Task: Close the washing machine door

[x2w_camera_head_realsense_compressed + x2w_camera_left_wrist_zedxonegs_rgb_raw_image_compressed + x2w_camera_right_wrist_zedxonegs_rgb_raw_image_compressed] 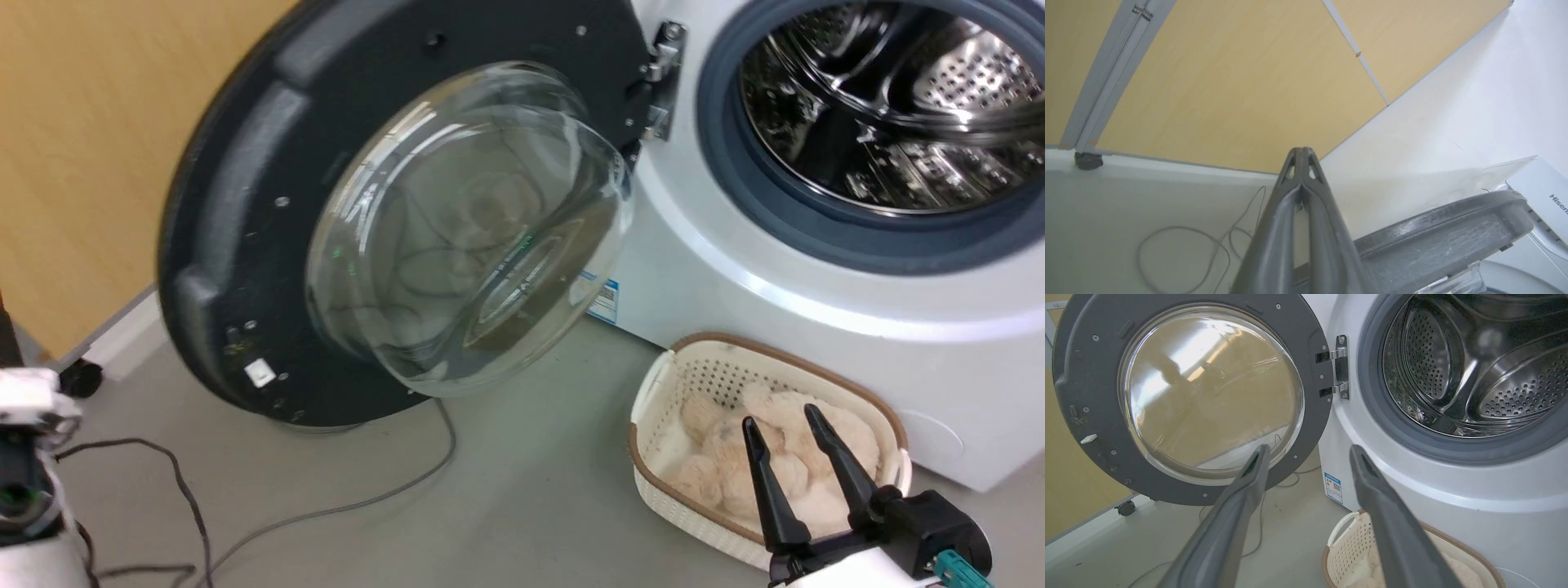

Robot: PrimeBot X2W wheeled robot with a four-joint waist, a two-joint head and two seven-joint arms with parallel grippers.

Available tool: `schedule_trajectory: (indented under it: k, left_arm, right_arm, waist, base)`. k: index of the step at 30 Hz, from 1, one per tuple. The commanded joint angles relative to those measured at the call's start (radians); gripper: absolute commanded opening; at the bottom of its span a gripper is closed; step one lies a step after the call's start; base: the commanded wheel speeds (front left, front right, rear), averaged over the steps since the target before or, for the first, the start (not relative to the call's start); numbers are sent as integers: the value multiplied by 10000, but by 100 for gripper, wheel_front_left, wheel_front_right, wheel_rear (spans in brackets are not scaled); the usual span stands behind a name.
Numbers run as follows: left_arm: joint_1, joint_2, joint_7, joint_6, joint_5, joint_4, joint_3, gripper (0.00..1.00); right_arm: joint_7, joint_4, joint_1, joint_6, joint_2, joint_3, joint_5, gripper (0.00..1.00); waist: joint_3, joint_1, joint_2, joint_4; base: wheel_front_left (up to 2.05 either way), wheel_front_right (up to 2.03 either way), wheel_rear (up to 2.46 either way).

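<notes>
The washing machine door (245, 204) hangs wide open, swung out on a metal hinge (663, 77) to the left of the round opening. Its matte black rim circles a bulging clear glass bowl (465, 237). The glossy white washing machine (735, 278) shows a grey rubber gasket (727, 163) and a perforated steel drum (890, 106). The right gripper (779, 416) has its fingers spread above a latticed cream basket (718, 367). The left gripper (1301, 152) has its fingers pressed together beside the door's edge.
</notes>
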Motion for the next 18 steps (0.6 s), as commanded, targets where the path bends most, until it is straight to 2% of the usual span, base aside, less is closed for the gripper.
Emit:
schedule_trajectory:
  k: [1, 4, 8, 11, 16, 17, 18]
  left_arm:
    - [-323, 87, 359, -16, -366, 311, 127, 0]
    - [-903, 281, 1420, 147, -1373, 1132, 446, 0]
    - [-1488, 381, 2838, 592, -2594, 2100, 830, 0]
    - [-1727, 497, 3900, 787, -3216, 2584, 881, 0]
    - [-1668, 763, 5249, 662, -3669, 2875, 688, 0]
    - [-1406, 867, 5982, 478, -3891, 2857, 580, 0]
    - [-1276, 893, 6252, 395, -3961, 2819, 527, 0]
  right_arm:
    - [-45, -52, 52, 8, -65, 21, -69, 100]
    - [-45, -66, 7, 8, -111, 71, -83, 100]
    - [-45, -96, -46, 8, -178, 102, -100, 100]
    - [-45, -98, -79, 8, -220, 115, -110, 100]
    - [-45, -71, -142, 8, -254, 162, -125, 100]
    - [-45, -42, -160, 8, -223, 125, -125, 100]
    - [-45, -31, -159, 8, -209, 113, -120, 100]
  waist:
    - [138, 0, 0, -162]
    - [262, 0, 0, -330]
    - [408, 0, 0, -505]
    - [483, 0, 0, -611]
    - [526, 0, 0, -787]
    - [473, 0, 0, -888]
    - [442, 0, 0, -921]
  base:
    - [0, 0, 0]
    - [0, 0, 0]
    - [0, 0, 0]
    - [0, 0, 0]
    - [0, 0, 0]
    - [0, 0, 0]
    - [0, 0, 0]
